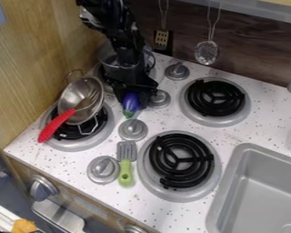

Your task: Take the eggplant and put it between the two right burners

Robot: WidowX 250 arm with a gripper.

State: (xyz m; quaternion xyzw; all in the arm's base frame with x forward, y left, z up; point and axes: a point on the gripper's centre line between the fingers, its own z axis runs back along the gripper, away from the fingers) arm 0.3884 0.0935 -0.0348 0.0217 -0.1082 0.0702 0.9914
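Note:
The black gripper (132,94) hangs down left of the two right burners, among the stove knobs. It is shut on the purple eggplant (130,103), whose green stem end points down toward the front of the stove; its upper part is hidden by the gripper. Of the right burners, the back one (215,98) and the front one (181,160) are black coils in silver pans, with a strip of speckled counter (187,129) separating them.
A metal strainer (81,100) with a red-handled utensil (57,125) rests on the front left burner. Behind the gripper is a silver pot (109,61). A green-handled spatula (125,166) lies beside the front knobs. The grey sink (236,182) is at lower right.

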